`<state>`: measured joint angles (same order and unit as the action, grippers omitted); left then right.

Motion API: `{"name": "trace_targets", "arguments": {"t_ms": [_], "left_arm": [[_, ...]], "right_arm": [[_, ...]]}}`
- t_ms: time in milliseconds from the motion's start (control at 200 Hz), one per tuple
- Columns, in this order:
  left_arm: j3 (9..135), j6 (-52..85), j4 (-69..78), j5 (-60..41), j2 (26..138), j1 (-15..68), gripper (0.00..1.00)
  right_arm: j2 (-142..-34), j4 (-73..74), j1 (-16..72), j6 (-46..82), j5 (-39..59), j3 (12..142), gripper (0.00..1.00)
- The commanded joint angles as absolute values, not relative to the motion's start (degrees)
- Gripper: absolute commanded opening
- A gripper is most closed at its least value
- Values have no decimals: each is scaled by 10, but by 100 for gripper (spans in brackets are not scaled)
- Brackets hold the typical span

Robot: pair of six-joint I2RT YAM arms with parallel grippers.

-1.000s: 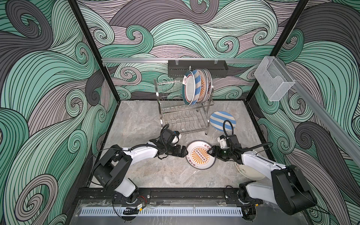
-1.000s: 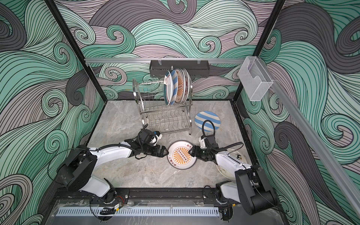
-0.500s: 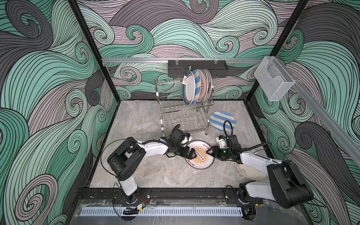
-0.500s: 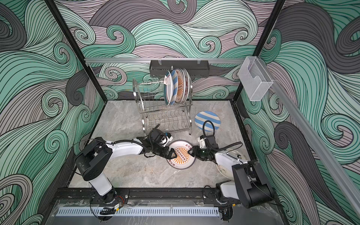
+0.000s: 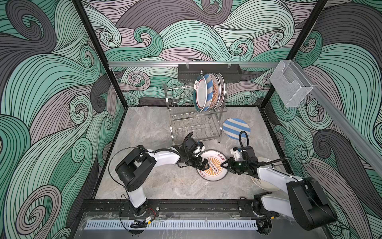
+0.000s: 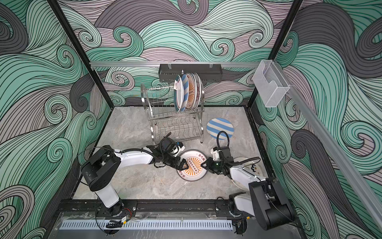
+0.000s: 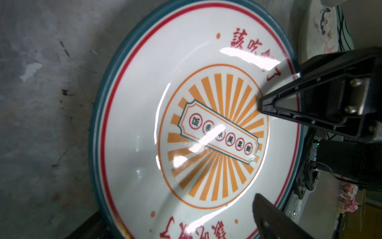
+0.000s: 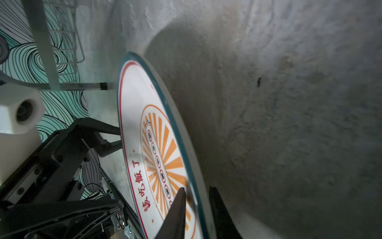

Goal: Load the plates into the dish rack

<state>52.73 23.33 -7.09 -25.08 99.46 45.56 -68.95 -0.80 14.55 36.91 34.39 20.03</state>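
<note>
Now the right hand (image 5: 223, 165) is recorded closing on one rim of the sunburst plate (image 5: 213, 173), a finger on each face; a second earlier it stood much wider. The left hand (image 5: 203, 164), brought in meanwhile, is spread open at the opposite rim, gripping nothing. The plate lies on the bench (image 5: 153, 132) just before the dish rack (image 5: 196, 124); lifting is judged next.

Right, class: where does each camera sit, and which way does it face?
Both top views: high over the bases, looking down on dish rack, sunburst plate, left arm, right arm.
Left wrist: low, facing across the plate; own finger, right gripper opposite.
Right wrist: low, facing back; own fingertips astride its rim, left gripper opposite.
Shared: the plate.
</note>
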Motion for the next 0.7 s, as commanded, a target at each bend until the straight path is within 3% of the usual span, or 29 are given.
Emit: {"name": "trace_targets", "arguments": {"t_ms": [0,370,696], "left_arm": [[537,228,-67,-261,987,466,99],[493,267,-37,-244,927,464,99],[427,278,-124,-211,765,403,99]], "right_arm": [[-648,-12,147,379,350,205,18],[-566,-105,146,345,307,222,3],[-488,-261,148,256,306,343,1]]}}
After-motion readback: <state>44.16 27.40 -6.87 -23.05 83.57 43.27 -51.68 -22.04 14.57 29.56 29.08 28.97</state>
